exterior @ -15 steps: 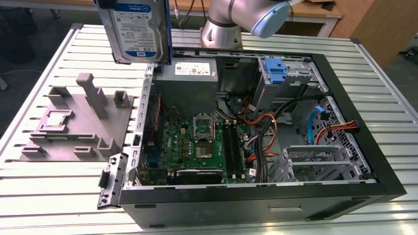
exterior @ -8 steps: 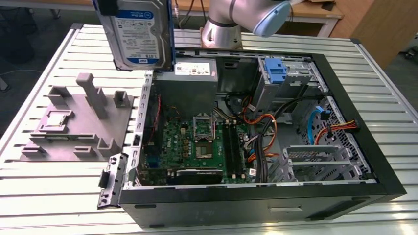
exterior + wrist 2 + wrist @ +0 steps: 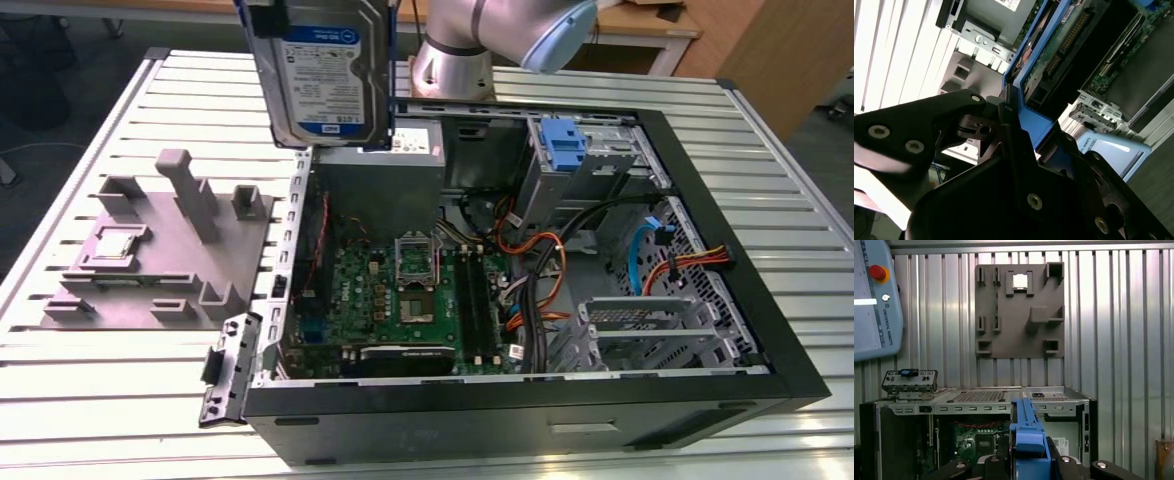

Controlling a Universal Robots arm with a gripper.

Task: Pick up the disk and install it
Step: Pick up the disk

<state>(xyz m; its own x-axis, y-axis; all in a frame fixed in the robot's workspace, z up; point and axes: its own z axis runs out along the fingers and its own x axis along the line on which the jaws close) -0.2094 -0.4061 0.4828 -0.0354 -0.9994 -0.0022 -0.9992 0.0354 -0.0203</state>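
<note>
The disk point(image 3: 327, 75), a silver hard drive with a white-and-blue label and a blue carrier frame, hangs upright in the air. It is above the back left corner of the open computer case point(image 3: 747, 330) in the exterior view. My gripper point(image 3: 1006, 117) is shut on the disk's blue frame point(image 3: 1029, 127); its black fingers point(image 3: 944, 120) clamp the frame from both sides. In the first wrist view the disk point(image 3: 1026, 435) shows edge-on between the black gripper point(image 3: 1026, 465) parts, above the case.
Inside the case lie the motherboard point(image 3: 400, 290), a grey power-supply box point(image 3: 394, 150), an upright blue latch point(image 3: 563, 145), bundled cables and a metal drive cage point(image 3: 654, 330). A grey fixture plate point(image 3: 160, 250) lies on the slatted table beside the case. The arm's base point(image 3: 461, 50) stands behind.
</note>
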